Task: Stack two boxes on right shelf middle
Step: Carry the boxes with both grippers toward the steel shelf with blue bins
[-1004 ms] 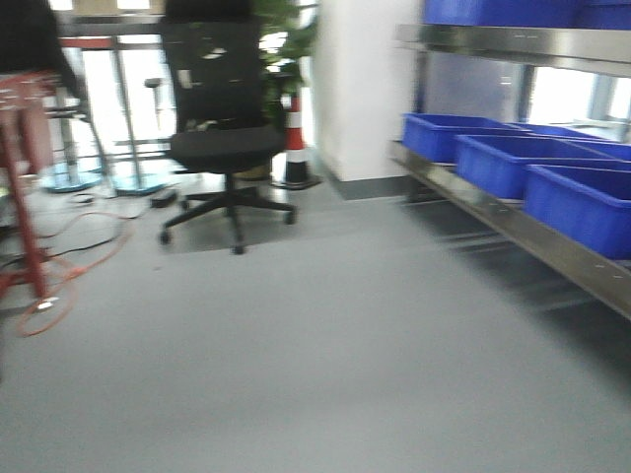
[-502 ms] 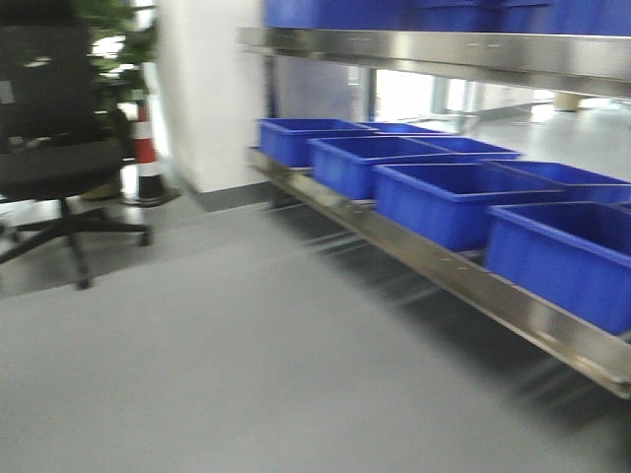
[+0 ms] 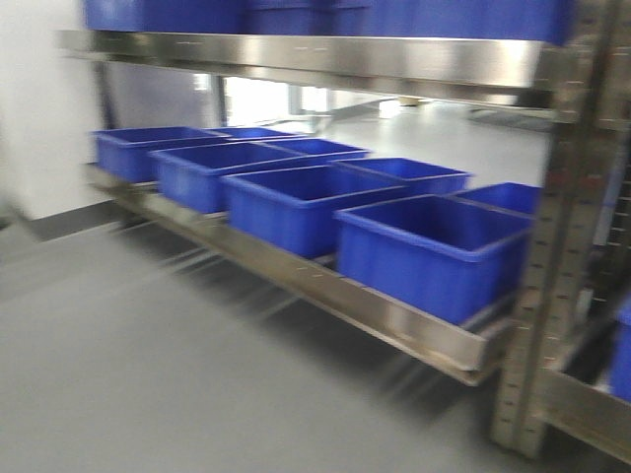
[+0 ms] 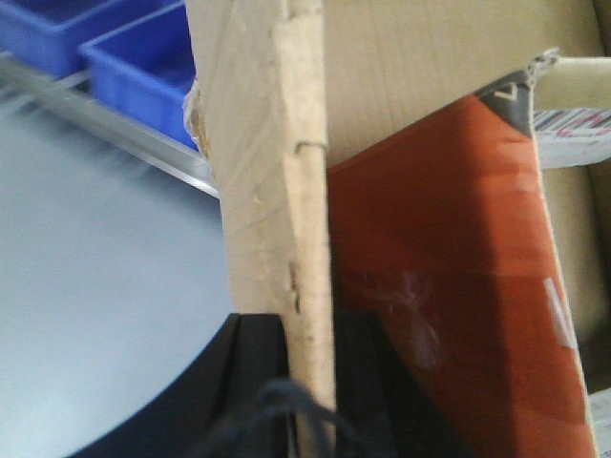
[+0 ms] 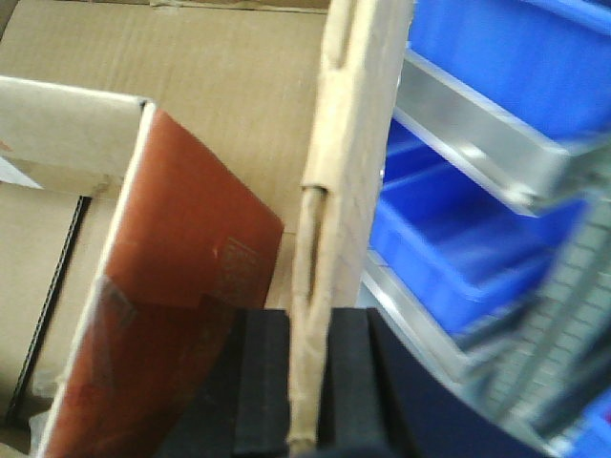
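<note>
The office chair and striped cone seen at the left edge half a second ago are gone from the front view. The shelf [image 3: 296, 61] now fills it, and a grey perforated upright [image 3: 552, 246] has come in at the right. Blue bins [image 3: 424, 251] sit in a row on the lower tier, above a plain grey floor [image 3: 148, 374], with a white wall [image 3: 39, 108] at upper left.

The left gripper [image 4: 310, 382] is clamped tight on one wall edge of the cardboard box [image 4: 258, 143]. The right gripper [image 5: 307, 382] pinches another wall edge the same way. The box fills both wrist views, with bins and steel rail beyond it.
</note>
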Controlling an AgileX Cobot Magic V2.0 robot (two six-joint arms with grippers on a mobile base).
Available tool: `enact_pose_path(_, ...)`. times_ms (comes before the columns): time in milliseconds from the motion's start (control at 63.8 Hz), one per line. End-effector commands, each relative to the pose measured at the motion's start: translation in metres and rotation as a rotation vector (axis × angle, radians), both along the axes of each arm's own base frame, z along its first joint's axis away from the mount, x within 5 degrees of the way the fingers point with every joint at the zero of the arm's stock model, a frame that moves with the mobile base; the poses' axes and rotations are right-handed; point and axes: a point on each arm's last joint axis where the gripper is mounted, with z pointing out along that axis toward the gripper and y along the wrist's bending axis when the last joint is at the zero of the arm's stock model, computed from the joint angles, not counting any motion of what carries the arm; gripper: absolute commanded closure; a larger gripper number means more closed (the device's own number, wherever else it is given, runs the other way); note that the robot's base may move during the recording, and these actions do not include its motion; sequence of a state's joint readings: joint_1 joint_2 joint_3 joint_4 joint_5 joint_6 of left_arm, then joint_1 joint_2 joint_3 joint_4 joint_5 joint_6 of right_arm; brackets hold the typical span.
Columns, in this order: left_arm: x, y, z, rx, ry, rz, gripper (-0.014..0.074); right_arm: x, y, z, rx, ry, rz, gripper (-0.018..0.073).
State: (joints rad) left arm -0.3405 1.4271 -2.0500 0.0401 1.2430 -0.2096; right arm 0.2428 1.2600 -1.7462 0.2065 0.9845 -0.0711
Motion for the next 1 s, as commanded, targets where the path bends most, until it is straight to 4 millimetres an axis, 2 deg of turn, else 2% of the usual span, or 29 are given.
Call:
enact_pose_path(0, -0.0047, 0.0059, 0.0097, 0.006, -0.070, 0.027, 0.0708, -0.0034, -0.0064, 0.0097, -0.023, -0.083, -0.031, 0.0712)
enact_pose_path(988, -0.0042, 0.0074, 0.0098, 0.020, -0.075, 0.039, 0.0708, -0.0034, -0.0064, 0.0097, -0.023, -0.083, -0.031, 0.0712)
